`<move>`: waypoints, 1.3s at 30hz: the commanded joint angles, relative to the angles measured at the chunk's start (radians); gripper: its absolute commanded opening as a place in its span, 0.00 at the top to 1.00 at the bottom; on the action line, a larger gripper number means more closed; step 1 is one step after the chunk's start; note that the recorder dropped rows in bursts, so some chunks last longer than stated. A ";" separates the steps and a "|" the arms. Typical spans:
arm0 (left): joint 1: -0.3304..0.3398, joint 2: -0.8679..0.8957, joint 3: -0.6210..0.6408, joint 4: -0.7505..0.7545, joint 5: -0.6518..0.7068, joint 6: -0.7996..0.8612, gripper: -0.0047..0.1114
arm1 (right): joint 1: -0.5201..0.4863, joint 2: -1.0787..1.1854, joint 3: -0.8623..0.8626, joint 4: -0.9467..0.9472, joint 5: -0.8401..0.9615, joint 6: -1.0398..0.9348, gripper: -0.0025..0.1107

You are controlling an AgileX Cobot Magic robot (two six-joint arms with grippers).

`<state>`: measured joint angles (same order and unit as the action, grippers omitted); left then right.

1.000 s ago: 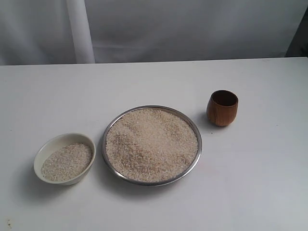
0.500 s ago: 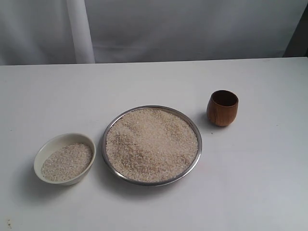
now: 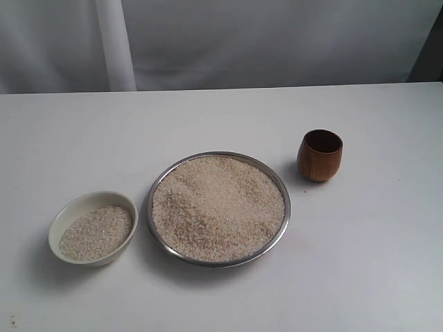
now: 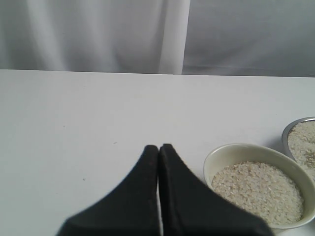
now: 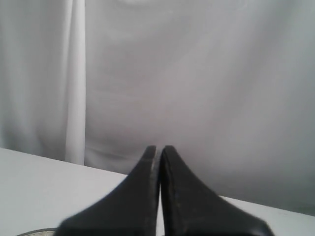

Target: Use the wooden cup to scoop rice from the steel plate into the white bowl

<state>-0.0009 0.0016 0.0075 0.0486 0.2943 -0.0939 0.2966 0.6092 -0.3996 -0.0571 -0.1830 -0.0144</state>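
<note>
The steel plate sits mid-table, heaped with rice. Left of it stands the white bowl, partly filled with rice. The wooden cup stands upright and empty to the plate's right. Neither arm shows in the exterior view. In the left wrist view my left gripper is shut on nothing, above bare table, with the white bowl beside it and the plate's rim at the edge. My right gripper is shut, empty, facing the curtain; a sliver of the plate's rim shows below.
A white table carries everything. A pale curtain hangs behind the table's far edge, with a vertical fold at the left. A dark object shows at the far right edge.
</note>
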 commanded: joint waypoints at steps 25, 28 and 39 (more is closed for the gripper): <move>-0.004 -0.002 -0.008 -0.005 -0.010 -0.002 0.96 | -0.007 0.968 -0.065 0.038 -0.711 -0.012 0.98; -0.004 -0.002 -0.008 -0.005 -0.010 -0.002 0.96 | -0.007 1.061 -0.025 0.095 -0.861 -0.012 0.98; -0.004 -0.002 -0.008 -0.005 -0.010 -0.002 0.96 | -0.007 1.346 -0.014 0.110 -0.997 -0.012 0.98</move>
<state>-0.0009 0.0016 0.0075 0.0486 0.2943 -0.0939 0.2966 1.9115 -0.4190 0.0480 -1.1437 -0.0220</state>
